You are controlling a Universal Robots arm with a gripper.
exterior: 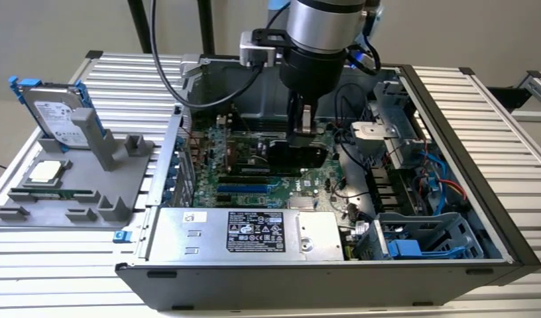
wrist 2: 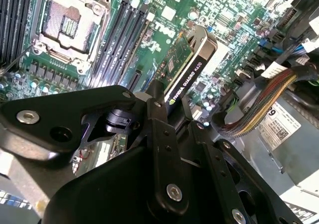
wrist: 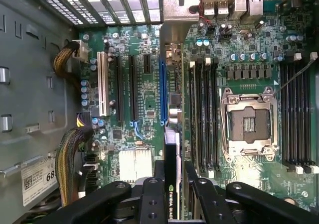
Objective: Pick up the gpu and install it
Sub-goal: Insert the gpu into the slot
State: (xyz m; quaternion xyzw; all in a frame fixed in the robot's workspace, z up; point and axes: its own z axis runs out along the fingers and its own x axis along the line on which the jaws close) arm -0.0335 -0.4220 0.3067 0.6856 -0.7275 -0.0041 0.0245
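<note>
I have the gripper (exterior: pixel 303 132) down inside the open computer case (exterior: pixel 482 165), its black jaws clamped on the top edge of the gpu (wrist 2: pixel 187 72). The card hangs edge-on over the green motherboard (wrist: pixel 144 84), so its contact edge can meet the long blue slot (wrist: pixel 163 92) just beside it. In the first wrist view the gpu (wrist: pixel 172 134) runs parallel to that slot, metal bracket toward the slotted rear wall. It is a thin green board with a glossy black cooler. On the exterior view's left, well apart, a grey tray (exterior: pixel 40 215) holds a silver hard drive (exterior: pixel 58 116) upright.
</note>
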